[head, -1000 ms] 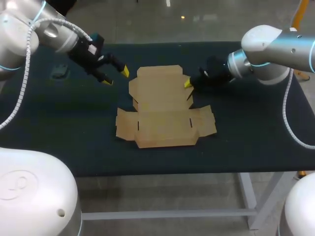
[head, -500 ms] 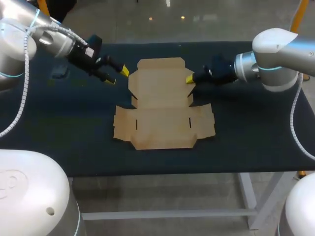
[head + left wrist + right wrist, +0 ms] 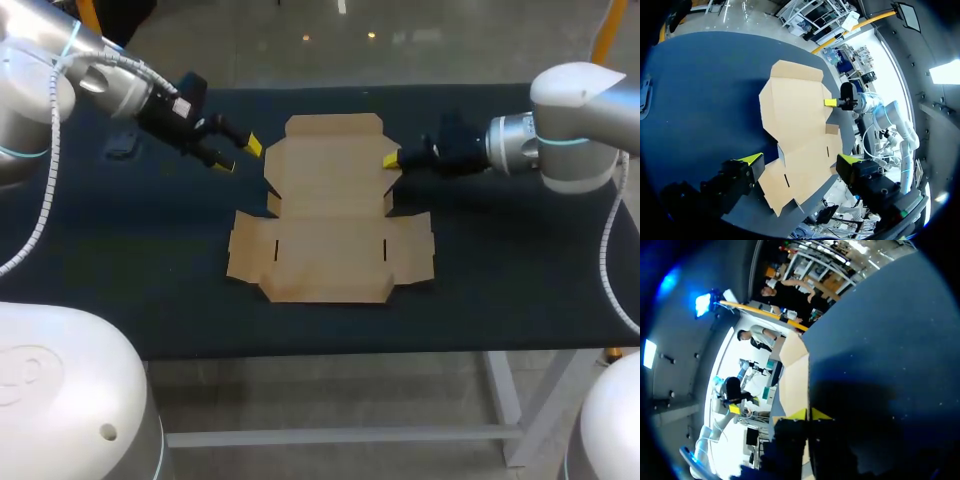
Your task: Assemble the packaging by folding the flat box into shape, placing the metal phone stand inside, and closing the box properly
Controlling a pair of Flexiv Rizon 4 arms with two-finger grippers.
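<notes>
Head view shows you the left tool (image 3: 236, 156), fingers apart, hovering just left of the flat box (image 3: 330, 215). That box lies unfolded on the table (image 3: 120, 260), long axis running near-to-far, lid flap pointing away. Your right tool (image 3: 392, 160) pinches its right edge.

Flat box (image 3: 330, 215): a single sheet of plain brown cardboard, die-cut and wholly unfolded, lying face-up near the middle of the dark tabletop (image 3: 150, 260). The far part is a narrower upright panel ending in a short tuck flap with angled corners. The near part is a wider band with a flap projecting at each side and a trapezoidal flap along the near edge. Two short slits are cut in this band, one near each side. The right edge of the far panel sits pinched between the yellow tips of the right hand (image 3: 392, 160).
</notes>
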